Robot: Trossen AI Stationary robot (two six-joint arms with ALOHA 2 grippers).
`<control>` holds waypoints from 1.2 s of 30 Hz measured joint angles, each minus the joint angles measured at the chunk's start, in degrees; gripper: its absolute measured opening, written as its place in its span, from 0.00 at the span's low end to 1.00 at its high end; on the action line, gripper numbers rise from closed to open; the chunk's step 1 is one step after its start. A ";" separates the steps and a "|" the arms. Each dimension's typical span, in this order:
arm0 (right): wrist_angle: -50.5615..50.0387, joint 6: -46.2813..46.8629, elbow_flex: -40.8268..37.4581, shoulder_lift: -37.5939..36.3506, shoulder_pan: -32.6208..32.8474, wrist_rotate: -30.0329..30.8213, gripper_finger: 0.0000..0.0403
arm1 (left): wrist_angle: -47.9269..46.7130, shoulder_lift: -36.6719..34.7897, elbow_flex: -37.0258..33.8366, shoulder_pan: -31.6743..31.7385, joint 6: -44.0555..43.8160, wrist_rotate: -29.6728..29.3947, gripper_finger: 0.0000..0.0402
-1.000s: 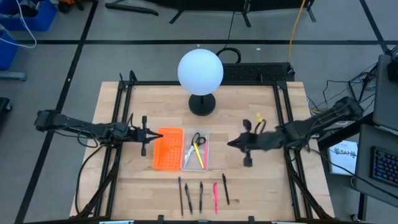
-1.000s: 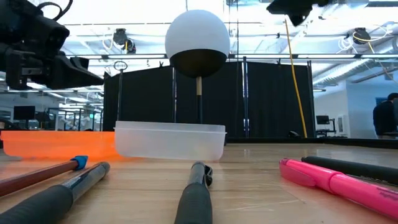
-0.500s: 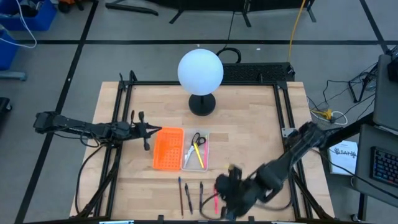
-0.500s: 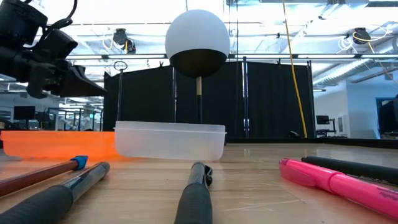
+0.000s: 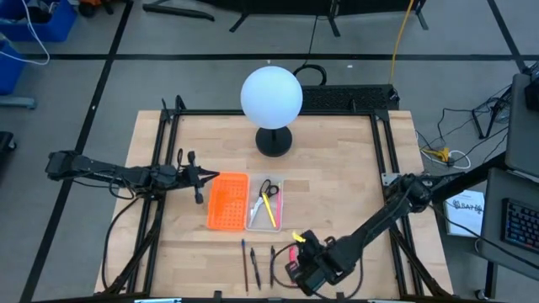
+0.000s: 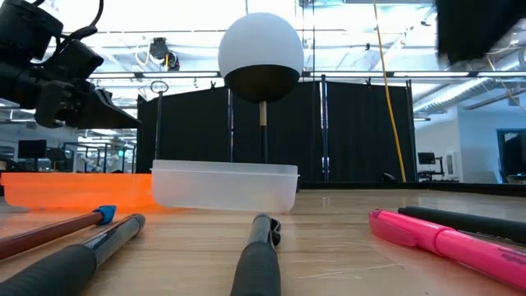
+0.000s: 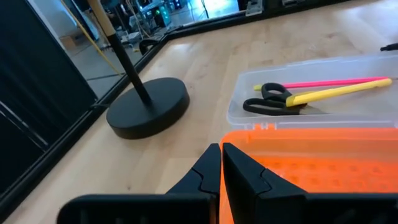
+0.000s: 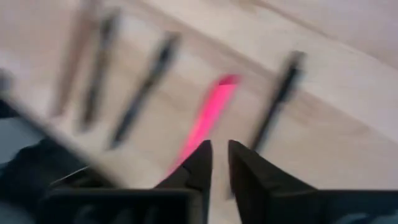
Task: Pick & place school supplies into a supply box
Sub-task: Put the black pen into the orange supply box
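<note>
Right gripper [image 5: 305,263] sat low at the table's 6 o'clock edge, over the row of loose supplies, its fingers [image 8: 198,163] nearly pressed together with only a slit between them and holding nothing. The right wrist view looked straight down on the pink pen [image 8: 208,115], with a black pen [image 8: 278,99] beside it, so that pink one read as the likely next pick. 3 more slim pens [image 5: 258,264] lay parallel at about 7 o'clock, spaced apart for single grabs. Toward centre lay the supply box: clear tray [image 5: 268,225] already held scissors [image 7: 275,99], a yellow pencil [image 7: 339,91] and a pink pen, orange half [image 5: 227,202] joined alongside. Left gripper [image 5: 199,176] waited at 9 o'clock beside the orange half, fingers pressed together. White globe lamp [image 5: 272,97] stood at 12 o'clock, clear of the work.
</note>
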 joint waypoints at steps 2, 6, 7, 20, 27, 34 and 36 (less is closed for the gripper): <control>-0.18 2.24 -2.84 -0.03 -0.73 -2.67 0.20 | 0.04 0.00 0.00 0.00 0.88 -0.01 0.06; 2.61 5.98 -7.45 -0.03 -2.67 -6.97 0.35 | 0.37 0.00 0.00 0.00 1.10 -1.32 0.06; 3.63 6.36 -8.18 -0.03 -3.18 -7.76 0.39 | 0.58 0.00 0.02 0.00 1.06 -1.80 0.06; 8.49 7.14 -9.99 0.41 -5.68 -11.54 0.44 | 1.77 0.00 0.04 0.00 0.86 -3.02 0.06; 10.35 11.15 -9.97 4.64 -3.15 -15.62 0.42 | 1.24 0.05 0.04 0.00 0.40 -3.00 0.06; 8.33 8.80 -9.74 9.00 -4.78 -22.79 0.42 | 0.35 0.07 0.06 0.00 -0.51 -2.97 0.06; 7.28 7.65 -9.77 9.71 -5.22 -24.09 0.41 | 0.37 0.07 0.05 -0.01 -0.52 -2.97 0.06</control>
